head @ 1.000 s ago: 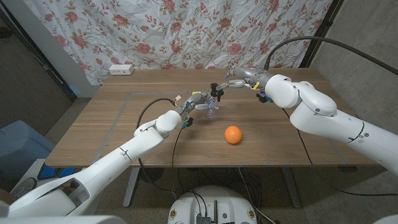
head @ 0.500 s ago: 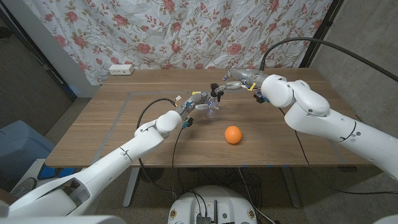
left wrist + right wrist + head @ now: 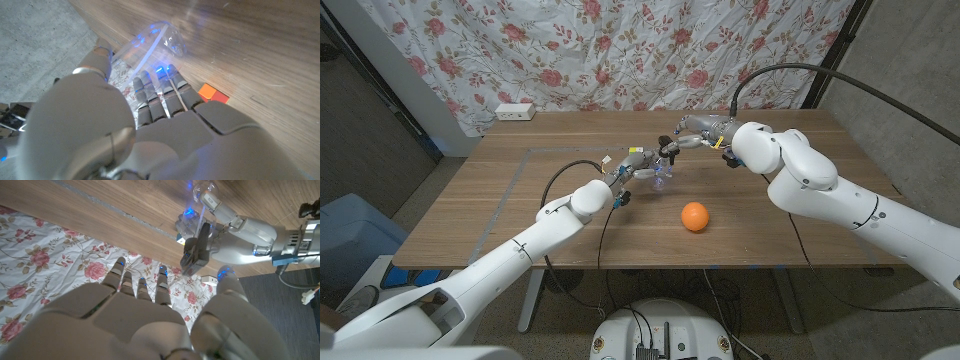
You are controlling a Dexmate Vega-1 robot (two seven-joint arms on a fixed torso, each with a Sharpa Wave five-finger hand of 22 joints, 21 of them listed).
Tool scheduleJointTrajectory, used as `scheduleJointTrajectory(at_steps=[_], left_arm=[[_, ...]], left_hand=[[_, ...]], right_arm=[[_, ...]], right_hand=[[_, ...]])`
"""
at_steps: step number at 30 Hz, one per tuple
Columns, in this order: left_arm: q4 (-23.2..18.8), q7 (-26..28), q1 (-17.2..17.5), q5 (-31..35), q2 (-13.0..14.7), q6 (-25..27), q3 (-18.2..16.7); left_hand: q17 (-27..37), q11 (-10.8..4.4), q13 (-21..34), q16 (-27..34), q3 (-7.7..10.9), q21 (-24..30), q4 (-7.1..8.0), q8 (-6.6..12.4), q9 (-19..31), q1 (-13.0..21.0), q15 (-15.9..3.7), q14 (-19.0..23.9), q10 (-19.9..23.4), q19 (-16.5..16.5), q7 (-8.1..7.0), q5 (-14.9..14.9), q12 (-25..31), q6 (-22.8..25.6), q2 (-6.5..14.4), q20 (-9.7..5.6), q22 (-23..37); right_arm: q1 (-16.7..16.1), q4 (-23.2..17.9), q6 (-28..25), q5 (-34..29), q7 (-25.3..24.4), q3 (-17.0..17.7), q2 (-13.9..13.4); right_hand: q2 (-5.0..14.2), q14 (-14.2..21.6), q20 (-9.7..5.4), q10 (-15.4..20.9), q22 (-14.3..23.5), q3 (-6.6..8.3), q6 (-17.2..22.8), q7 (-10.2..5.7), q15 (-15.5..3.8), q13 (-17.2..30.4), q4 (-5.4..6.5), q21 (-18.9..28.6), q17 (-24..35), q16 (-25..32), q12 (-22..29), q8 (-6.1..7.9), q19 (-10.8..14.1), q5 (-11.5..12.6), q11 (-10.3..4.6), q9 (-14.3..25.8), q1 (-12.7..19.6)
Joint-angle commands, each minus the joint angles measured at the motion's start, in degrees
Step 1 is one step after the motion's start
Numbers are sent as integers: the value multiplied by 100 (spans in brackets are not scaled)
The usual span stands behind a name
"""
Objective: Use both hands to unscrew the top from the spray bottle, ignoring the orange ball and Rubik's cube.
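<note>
Left robot hand [image 3: 638, 163] grips spray bottle [image 3: 661, 174]; right robot hand [image 3: 682, 138] reaches to its top [image 3: 196, 251].

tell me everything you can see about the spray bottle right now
The spray bottle is small, of clear plastic by its look, with a dark spray top and a thin tube visible inside. It sits mid-table, beyond the orange ball. The left hand grips its clear body. The right hand reaches to the top, its fingertips at or very near it; actual contact can't be confirmed. Whether it rests on the table can't be told.
</note>
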Motion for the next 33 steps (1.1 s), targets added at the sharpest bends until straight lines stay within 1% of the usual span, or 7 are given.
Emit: scheduleJointTrajectory(at_steps=[1,6,15,19,23,25,33], left_arm=[[-14,-1,36,-7,4,-45,7],[-54,19,64,3,22,-30,0],[-56,33,114,-18,18,-65,-5],[-53,41,129,-17,15,-75,-3],[-70,67,162,-26,27,-76,-23],[-70,70,173,-31,33,-85,-29],[-19,56,175,-44,25,-141,-30]], left_hand=[[-6,0,12,-6,-14,-9,27,31,8,-98,-452,79,48,19,18,53,22,73,187,-7,19],[-8,-19,15,-11,-16,-11,32,38,4,-108,-451,79,50,20,24,55,20,75,198,-7,19],[-16,-4,22,-22,-23,-15,26,47,-4,-115,-447,87,49,22,25,56,12,67,202,-13,19],[-19,-24,26,-26,-24,-16,24,50,-8,-115,-444,89,60,24,20,57,13,62,209,-16,19],[-21,-28,28,-30,-24,-17,23,53,-11,-117,-443,89,65,24,19,58,12,58,212,-15,19],[-22,-13,29,-32,-25,-18,22,54,-13,-116,-443,90,57,23,23,59,8,55,216,-18,19],[-21,-12,35,-35,-33,-21,24,63,-20,-124,-443,93,60,25,24,59,2,48,229,-15,18]], right_arm=[[56,51,-158,-450,280,-161,193],[23,35,-169,-597,337,-162,222],[-8,33,-219,-745,448,-129,316],[-11,51,-210,-765,502,-108,346],[-22,62,-214,-783,529,-92,382],[-19,70,-234,-819,545,-104,405],[19,115,-243,-893,657,-129,464]], right_hand=[[50,31,-17,47,32,83,88,-99,12,22,-28,32,15,57,54,50,-5,70,-71,20,131],[67,64,-24,63,32,120,154,-154,9,20,-48,43,13,73,64,76,21,98,-71,26,200],[89,119,-31,97,30,203,325,-355,7,16,-88,62,7,95,77,152,92,152,-102,43,377],[94,128,-32,108,29,227,369,-398,5,15,-96,66,4,98,80,173,110,166,-115,47,430],[101,148,-32,134,28,260,472,-436,4,15,-105,69,1,105,87,220,136,188,-115,56,510],[98,167,-32,149,26,290,570,-508,7,14,-111,71,-2,110,89,267,164,206,-117,65,589],[92,191,-29,186,24,348,768,-588,6,13,-118,70,-8,115,93,364,205,240,-134,83,748]])
